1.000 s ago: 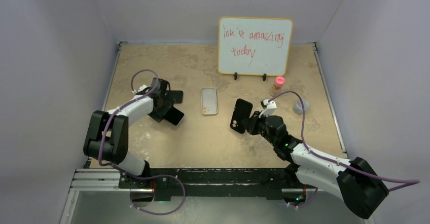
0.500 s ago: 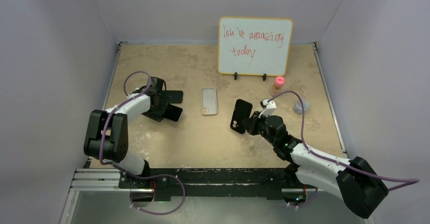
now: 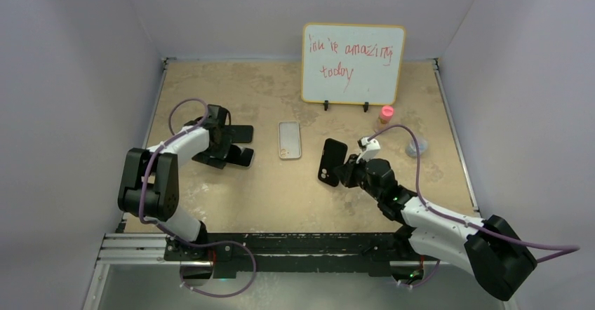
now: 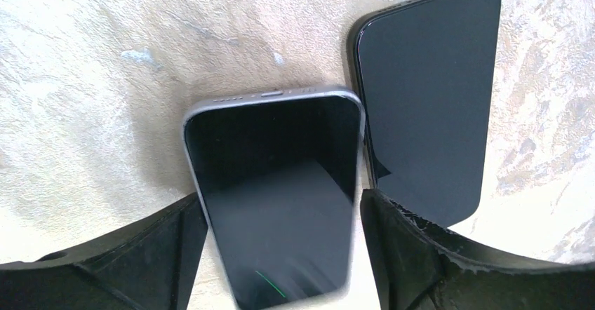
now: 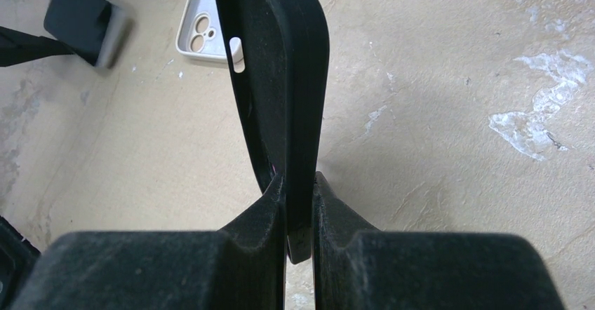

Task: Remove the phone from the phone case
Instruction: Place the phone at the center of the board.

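My left gripper (image 3: 226,153) is letting go of a dark phone with a silver rim (image 4: 277,191), which lies low and nearly flat on the table at the left (image 3: 241,157). My right gripper (image 5: 298,184) is shut on the bottom edge of an empty black phone case (image 5: 281,64) and holds it tilted, its back facing up, above the table's middle right (image 3: 331,161). The phone also shows, blurred, at the far left of the right wrist view (image 5: 77,19).
A second black phone (image 4: 428,92) lies flat just beside the first one (image 3: 240,133). An empty pale case (image 3: 289,139) lies in the middle. A whiteboard (image 3: 353,63), a pink-capped bottle (image 3: 384,118) and a small grey object (image 3: 415,147) stand at the back right.
My left gripper has turned a little and opened wider around the phone. The right gripper with the black case has barely moved.
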You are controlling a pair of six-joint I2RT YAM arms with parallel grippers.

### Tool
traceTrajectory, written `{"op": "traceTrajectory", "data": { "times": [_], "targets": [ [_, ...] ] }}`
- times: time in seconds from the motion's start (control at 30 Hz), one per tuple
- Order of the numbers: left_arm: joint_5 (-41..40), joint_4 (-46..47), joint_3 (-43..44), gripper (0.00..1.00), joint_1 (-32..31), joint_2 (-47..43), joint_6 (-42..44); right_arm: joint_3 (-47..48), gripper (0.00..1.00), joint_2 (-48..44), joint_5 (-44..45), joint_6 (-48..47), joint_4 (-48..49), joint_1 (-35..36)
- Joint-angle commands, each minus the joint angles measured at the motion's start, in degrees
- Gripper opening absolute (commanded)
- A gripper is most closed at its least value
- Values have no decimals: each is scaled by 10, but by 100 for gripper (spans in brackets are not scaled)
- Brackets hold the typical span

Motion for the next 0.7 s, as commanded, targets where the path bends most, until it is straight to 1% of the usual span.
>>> {"op": "traceTrajectory", "data": {
  "times": [0.0, 0.13, 0.23, 0.4, 0.53, 0.67],
  "targets": [
    [-43, 8, -1, 83, 5, 29, -26, 31, 0, 4, -5, -12, -1, 0],
    [-56, 11, 3, 86, 5, 29, -28, 38, 0, 10, -9, -13, -6, -1],
    [-47, 18, 6, 88, 5, 29, -27, 43, 0, 15, -9, -18, -8, -1],
    [-41, 35, -4, 90, 8, 11, -28, 93, 0, 44, -8, -53, -49, -1],
    [-7, 68, -17, 90, 11, 10, -42, 124, 0, 64, -10, -71, -68, -5],
    [8, 88, -20, 90, 16, 9, -57, 146, 0, 79, -5, -80, -74, -9]
  ]
}}
